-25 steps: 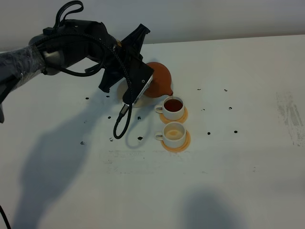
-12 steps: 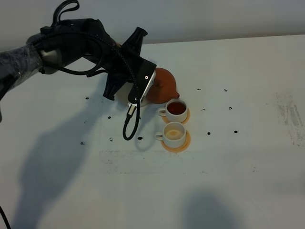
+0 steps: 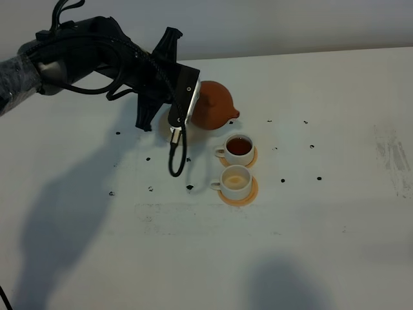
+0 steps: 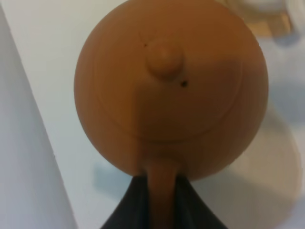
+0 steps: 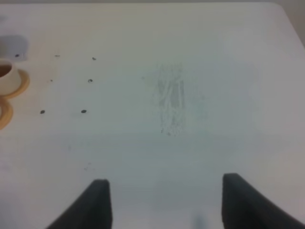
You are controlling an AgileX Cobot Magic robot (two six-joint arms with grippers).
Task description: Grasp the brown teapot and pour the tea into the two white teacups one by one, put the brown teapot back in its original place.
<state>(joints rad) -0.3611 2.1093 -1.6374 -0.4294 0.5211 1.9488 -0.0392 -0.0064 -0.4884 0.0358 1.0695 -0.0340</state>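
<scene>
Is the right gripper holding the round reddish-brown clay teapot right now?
No, the right gripper hangs open above the table; the left gripper pinches the teapot by its handle.

The right gripper [image 5: 167, 181] hangs over a white table [image 5: 224, 124], its dark fingers [image 5: 99, 200] spread wide with nothing between them. A scuffed patch [image 5: 170, 98] and dark specks [image 5: 83, 111] mark the surface. At the frame's edge, a white teacup [image 5: 5, 75] of dark tea sits on an orange coaster [image 5: 22, 85].

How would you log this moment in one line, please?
left gripper: shut on brown teapot handle | far teacup: dark tea | near teacup: pale inside | right gripper: open, over table
</scene>
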